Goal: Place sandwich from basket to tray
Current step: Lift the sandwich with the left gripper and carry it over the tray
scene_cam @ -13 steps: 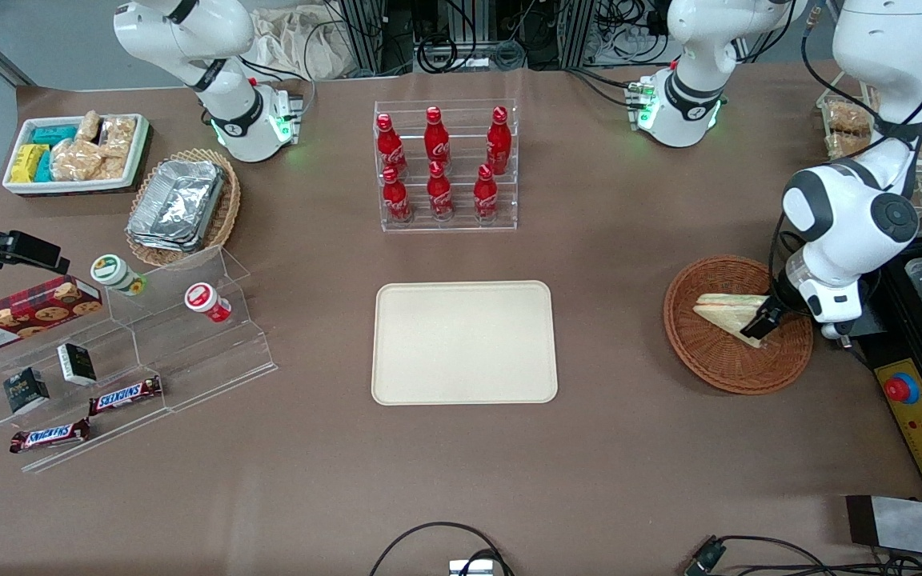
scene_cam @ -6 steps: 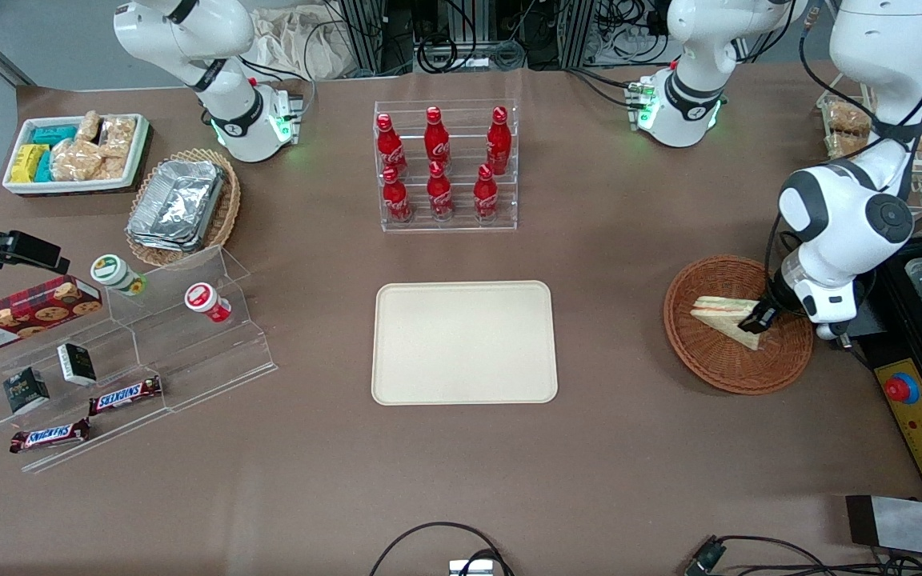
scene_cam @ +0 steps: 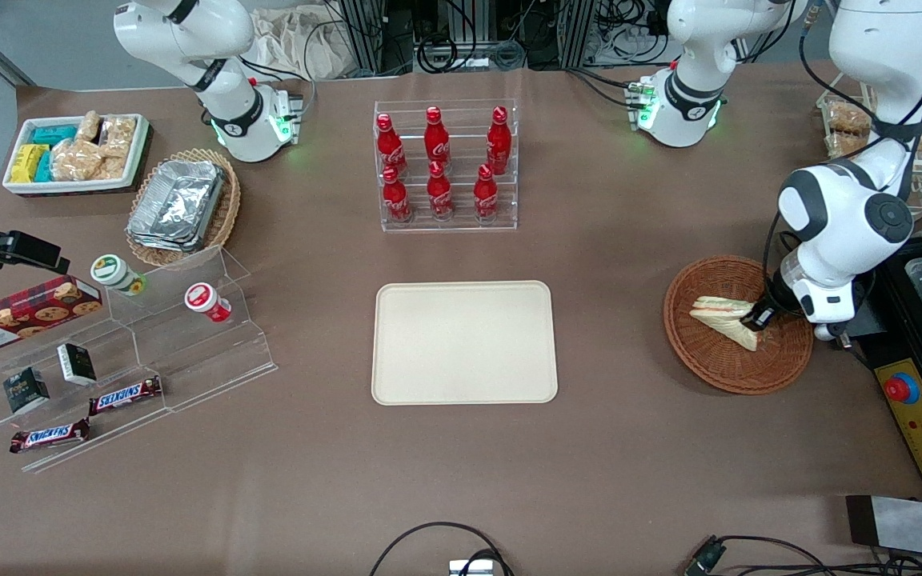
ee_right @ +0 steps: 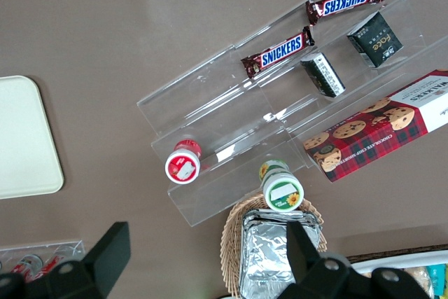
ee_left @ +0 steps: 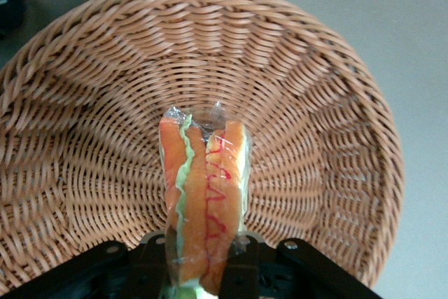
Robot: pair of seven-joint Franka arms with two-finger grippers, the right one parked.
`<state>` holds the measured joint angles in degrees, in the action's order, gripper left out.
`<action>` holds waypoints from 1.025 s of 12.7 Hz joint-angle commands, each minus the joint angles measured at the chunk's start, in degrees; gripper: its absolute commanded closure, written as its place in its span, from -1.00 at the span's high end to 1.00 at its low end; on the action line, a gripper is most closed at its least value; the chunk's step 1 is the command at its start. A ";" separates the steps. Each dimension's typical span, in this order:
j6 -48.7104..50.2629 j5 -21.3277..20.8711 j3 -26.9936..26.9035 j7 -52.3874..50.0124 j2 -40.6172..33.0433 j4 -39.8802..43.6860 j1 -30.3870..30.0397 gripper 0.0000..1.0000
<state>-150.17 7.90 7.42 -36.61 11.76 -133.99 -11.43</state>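
**Gripping the sandwich, lift not yet made**

Closing in at the pick stage: my claw [scene_cam: 755, 318] sits low inside the basket [scene_cam: 717, 360], at the end of the sandwich [scene_cam: 723, 318] nearest the working arm's end of the tabletop [scene_cam: 629, 448]. In the wrist view the sandwich [ee_left: 203, 201] runs straight into the claw [ee_left: 203, 278], with the fingers narrowed against both bread faces; I read this as a hold on the wedge, fingers drawn in to its thickness and not fully together.

Status of the sandwich: in the basket [ee_left: 329, 103], orange and green filling edge up toward the wrist camera, wrap intact. Whether it rests on the wicker or is just clear of it, I cannot tell.

Done, as judged: approach and grasp.

Left to do: lift clear of the basket rim, carry toward the tray [scene_cam: 464, 342], lower, release. The tray lies well apart from the basket, toward the middle of the tabletop, with nothing on it.

Risk note: the hold is at one end of the wedge, so it may droop or slip in the slick wrap on lifting.
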 commanded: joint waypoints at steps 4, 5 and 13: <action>18.55 -2.53 0.49 9.61 -7.53 8.28 0.27 -0.63; 23.73 -5.85 0.84 10.85 -7.97 11.27 0.27 -0.63; 32.29 -10.72 13.05 27.47 -10.79 14.99 0.27 -0.63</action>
<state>-120.42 -2.60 18.80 -12.06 2.51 -119.41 -10.85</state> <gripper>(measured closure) 0.811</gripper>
